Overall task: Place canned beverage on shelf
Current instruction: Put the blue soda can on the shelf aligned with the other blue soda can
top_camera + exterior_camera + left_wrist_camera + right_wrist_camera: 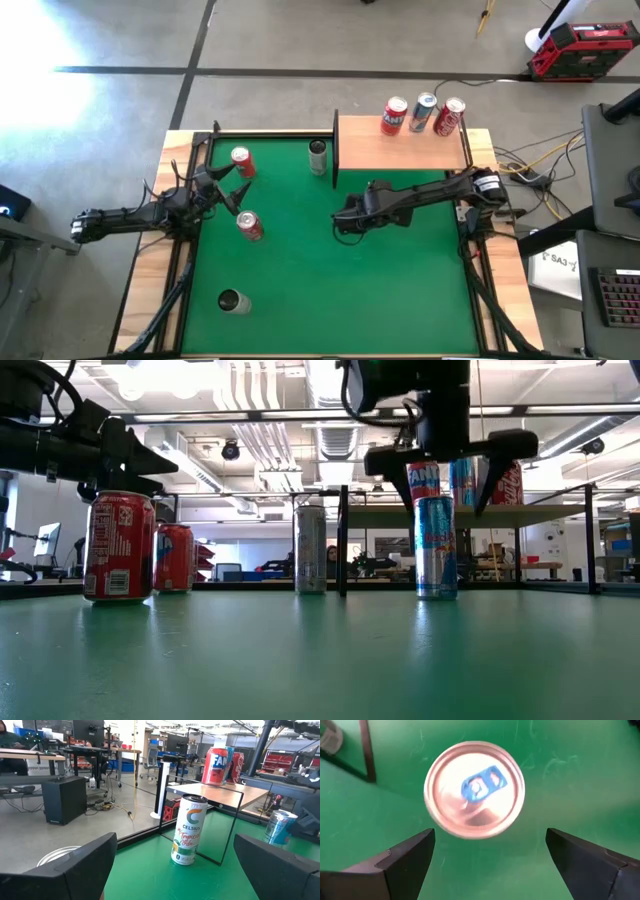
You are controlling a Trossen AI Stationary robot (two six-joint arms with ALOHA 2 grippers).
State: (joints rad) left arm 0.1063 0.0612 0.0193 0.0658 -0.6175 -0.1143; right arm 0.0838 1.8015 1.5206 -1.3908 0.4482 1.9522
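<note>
Right gripper (490,865) spread wide, holding nothing, hanging directly over an upright blue can (474,788) on the green mat (400,290), short of the shelf (400,148) already carrying three cans. Left gripper (232,195) also wide and empty, near two red cans. Likely risks: descending off-centre and tipping the slim can, or bumping the shelf's cans on placement.

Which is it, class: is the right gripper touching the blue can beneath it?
Apart. In the low view the right gripper straddles the blue can with gaps either side; the right wrist view shows both fingers clear.
</note>
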